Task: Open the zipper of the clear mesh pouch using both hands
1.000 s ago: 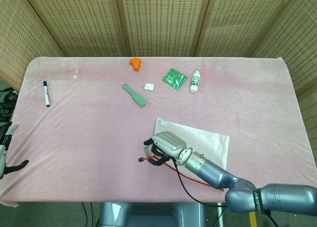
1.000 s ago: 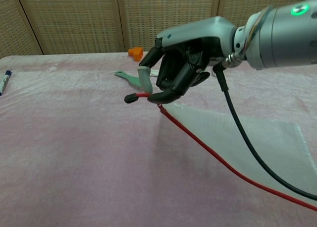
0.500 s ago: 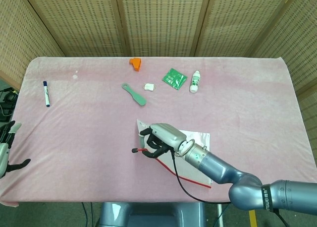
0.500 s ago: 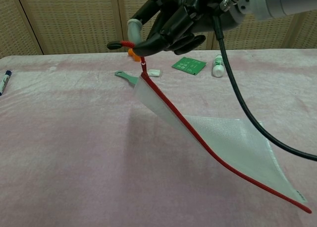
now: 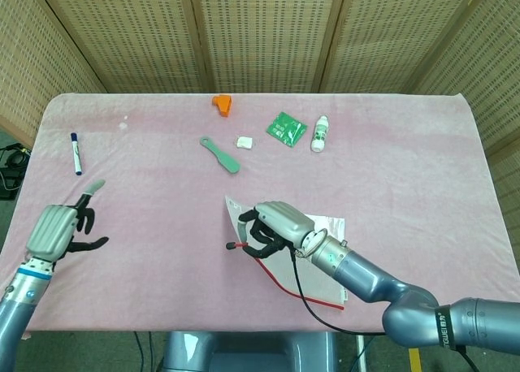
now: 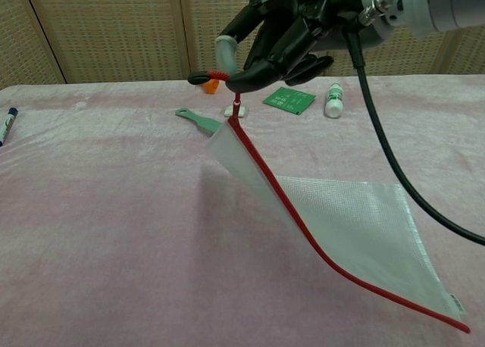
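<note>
The right hand (image 6: 284, 36) pinches the red zipper pull (image 6: 206, 77), lifting the light, limp mesh pouch (image 6: 356, 226); the left hand (image 5: 58, 230), fingers apart and empty, should likely grip the fabric corner beside the zipper.

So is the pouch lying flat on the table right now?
No. The right hand pinches the red zipper pull, lifting that corner of the mesh pouch; its far end rests on the pink cloth.

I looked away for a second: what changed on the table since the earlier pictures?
The right hand, pinching the red zipper pull, lifted that end of the clear mesh pouch higher above the pink tablecloth. The left hand came in over the table's left edge, holding nothing. The blue marker, green spatula and white bottle stayed put.
</note>
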